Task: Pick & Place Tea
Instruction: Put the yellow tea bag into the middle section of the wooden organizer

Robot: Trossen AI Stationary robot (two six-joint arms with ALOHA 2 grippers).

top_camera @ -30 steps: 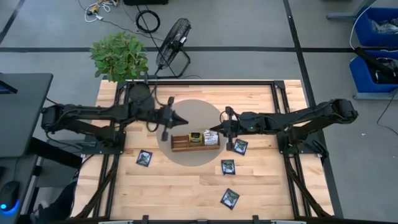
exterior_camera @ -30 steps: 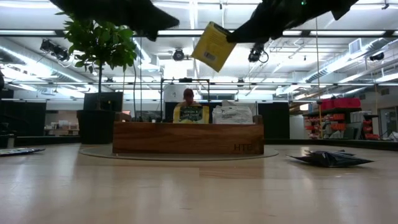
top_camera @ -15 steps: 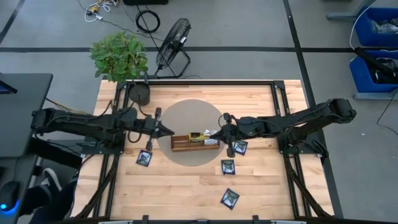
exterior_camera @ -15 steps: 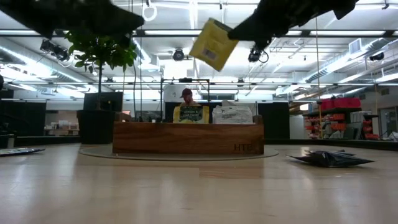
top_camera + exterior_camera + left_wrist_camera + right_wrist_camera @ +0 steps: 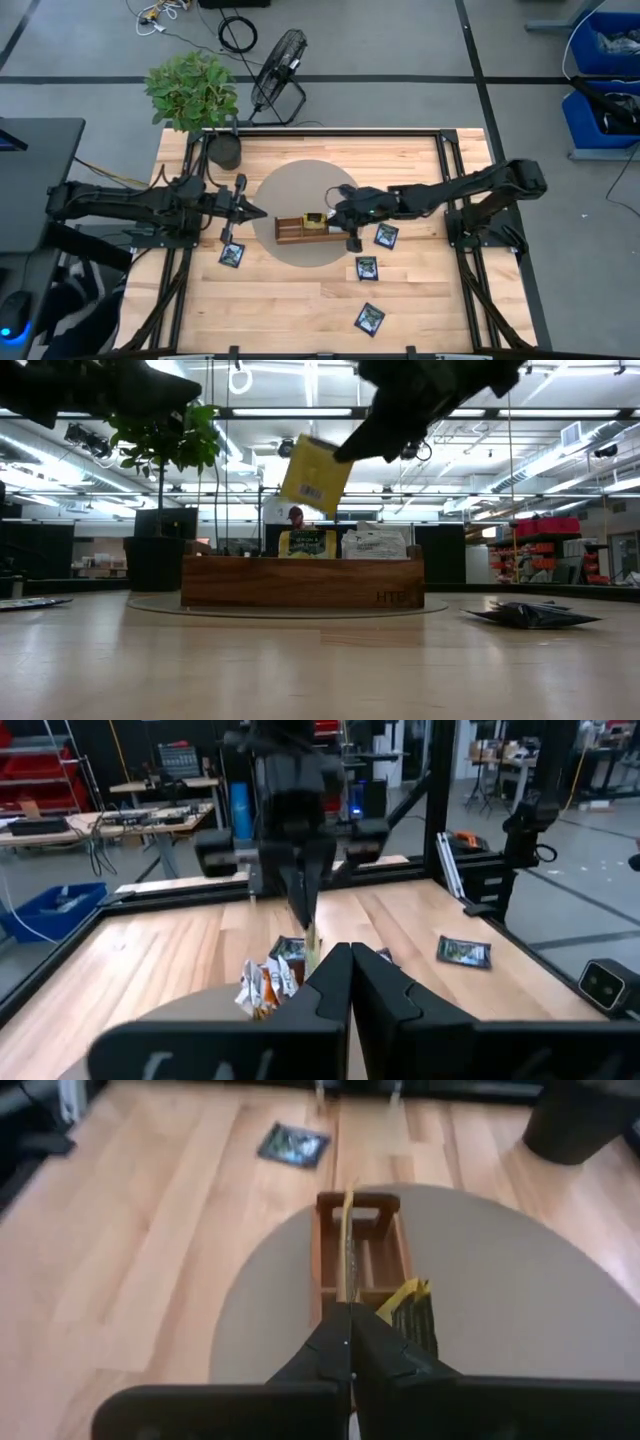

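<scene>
Right end effector [image 5: 336, 212] is clenched on a yellow sachet [image 5: 314, 472], gripping it by its upper edge and holding it in the air above the wooden tray [image 5: 300, 229]. In the low view the sachet hangs tilted, clear of the tray top. In the right wrist view it appears edge-on, as a thin yellow line over the tray's compartments.

The tray sits on a round grey mat [image 5: 300, 185] near the middle of the counter [image 5: 300, 300]. It already holds sachets at the end nearer the right arm: a yellow and dark one [image 5: 307, 543] and a white one [image 5: 373, 544] stand upright side by side.

Left end effector [image 5: 262, 213] is clenched and holds nothing. It hovers over the mat's edge, just beside the tray's other end.

Four black sachets lie flat on the counter: one [image 5: 232, 254] off the mat on the left arm's side, one [image 5: 386, 236] under the right arm, one [image 5: 367, 268] and one [image 5: 370, 319] further toward the front edge.

A potted plant [image 5: 192, 90] stands at the back corner on the left arm's side.
</scene>
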